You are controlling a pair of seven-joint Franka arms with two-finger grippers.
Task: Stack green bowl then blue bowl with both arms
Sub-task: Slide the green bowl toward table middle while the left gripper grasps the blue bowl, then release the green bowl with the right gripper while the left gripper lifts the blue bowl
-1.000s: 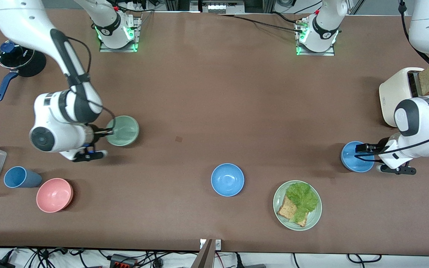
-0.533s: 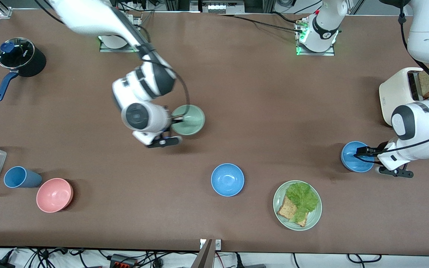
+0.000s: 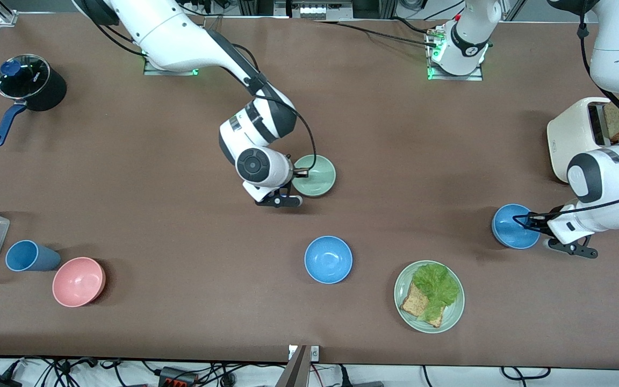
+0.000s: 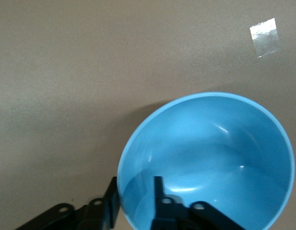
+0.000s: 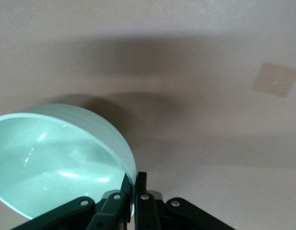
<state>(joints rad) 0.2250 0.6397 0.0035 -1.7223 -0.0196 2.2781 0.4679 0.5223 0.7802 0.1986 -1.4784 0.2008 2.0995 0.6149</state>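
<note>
Two end effectors are on bowl rims. The right end effector (image 3: 303, 173) is clenched on the rim of the green bowl (image 3: 317, 174) in the upper middle of the front view. In the right wrist view its jaws stand close together with the thin wall pinched between them, and the bowl casts a detached shadow on the worktop (image 3: 395, 134), so it looks to be carried clear of the surface.

The left end effector (image 3: 524, 219) is at the blue bowl (image 3: 508, 228), which sits at mid-height toward the left arm's end of the frame. Its jaws stand astride the rim, one inside and one outside, and the left wrist view shows a gap beside the inner one. I judge it released, not yet pinching. A second blue bowl (image 3: 328, 259) sits free in the lower middle of the frame.

These bowls look light, rigid and smooth. A rim pinch is probably the only practical hold, since the body is too wide to span. Held at one edge, a bowl may tilt or slip, so a firm grip and a low, level set-down seem wise for nesting.
</note>
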